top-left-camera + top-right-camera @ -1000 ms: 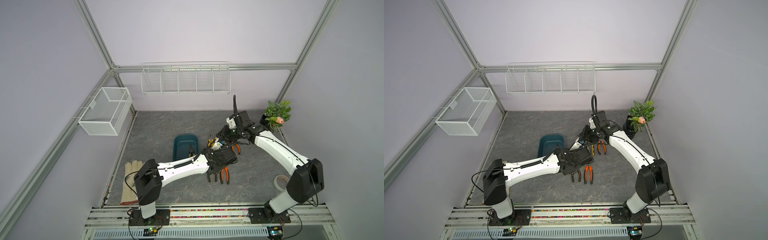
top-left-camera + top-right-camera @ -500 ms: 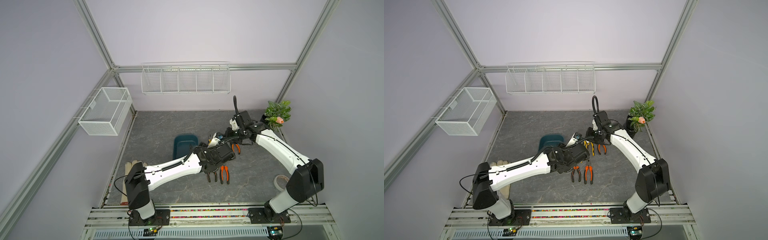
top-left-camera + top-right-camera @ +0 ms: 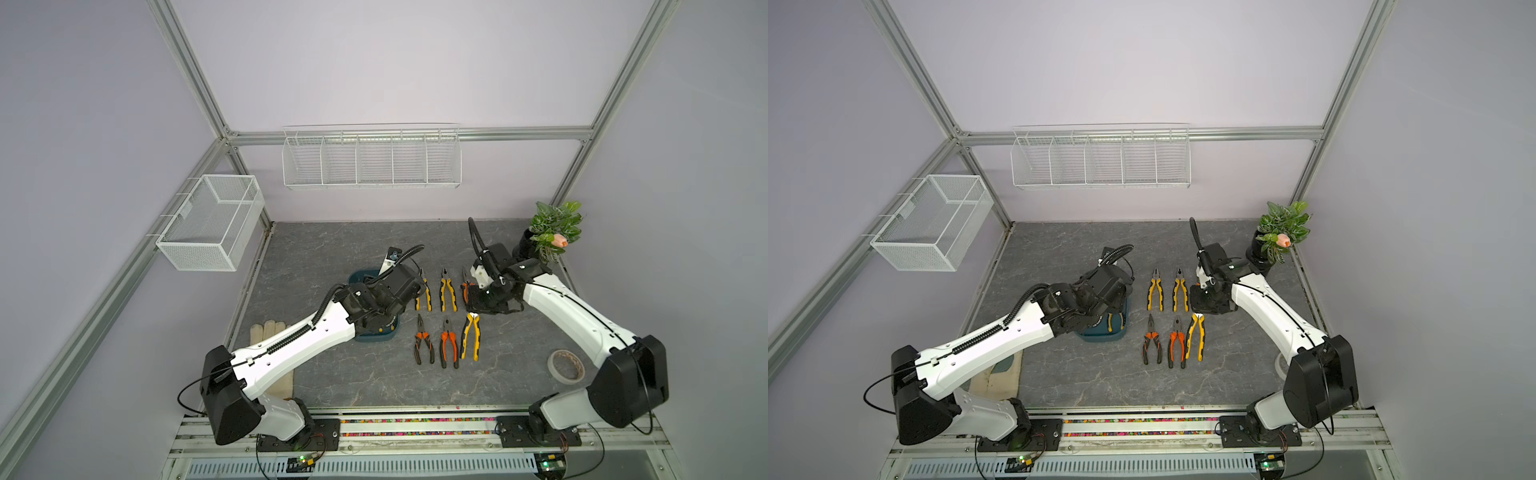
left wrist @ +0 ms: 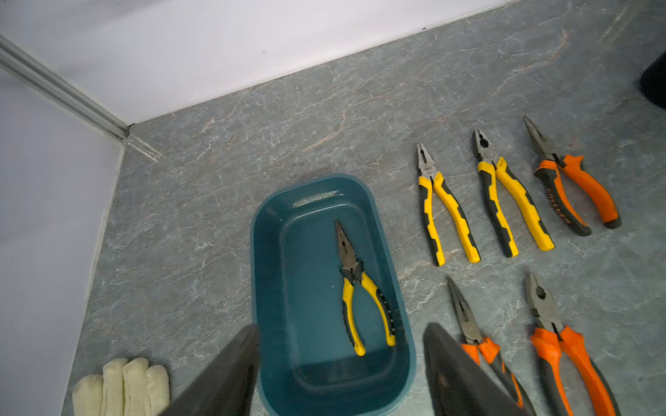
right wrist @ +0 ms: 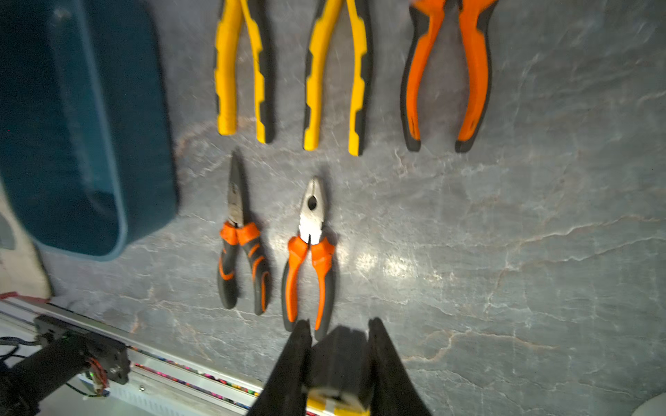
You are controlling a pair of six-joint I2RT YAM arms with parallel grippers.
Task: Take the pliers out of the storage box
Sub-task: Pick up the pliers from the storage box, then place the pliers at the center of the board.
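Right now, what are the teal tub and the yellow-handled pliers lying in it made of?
The dark teal rectangular tub looks like smooth moulded plastic: rounded corners, soft sheen. The yellow-handled needle-nose pliers seem dull grey metal at the nose, with probably rubbery yellow-and-black grips.

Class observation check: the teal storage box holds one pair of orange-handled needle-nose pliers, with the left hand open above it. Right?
Wrong handle colour: the left wrist view shows the needle-nose pliers in the teal storage box have yellow-and-black handles, not orange. One pair, left hand open above it: correct.
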